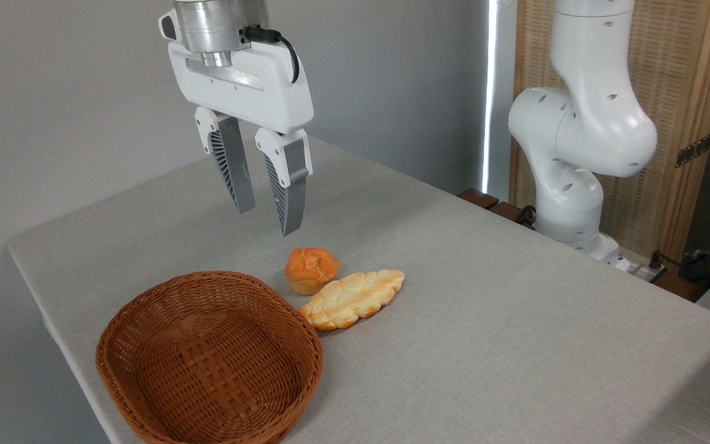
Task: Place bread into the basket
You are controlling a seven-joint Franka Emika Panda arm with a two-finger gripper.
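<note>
Gripper (pixel 267 219) up high over the far half of the table (pixel 515 320), fingers (pixel 235 166) pointing down, parted with a clear gap, nothing between them. Well above everything on the cloth. Down below, bread (pixel 353 298) lying flat on the table, long braided loaf, pale cream with golden edges, angled from lower left to upper right. Near end just beside the rim of the basket (pixel 306 345), whether touching or not hard to say. Not in the basket yet. Small round orange bun (pixel 311 269) right behind the loaf, pressed up against its far side. Basket sitting at the front left of the table, brown wicker, oval, shallow, nothing inside, its lower edge cut off by the frame. Over on the right, white arm base (pixel 577 142) standing at the table's far edge, wood-and-cane screen (pixel 675 80) behind it, some cables (pixel 706 262) at the side. Plain grey wall (pixel 71 92) on the left.
</note>
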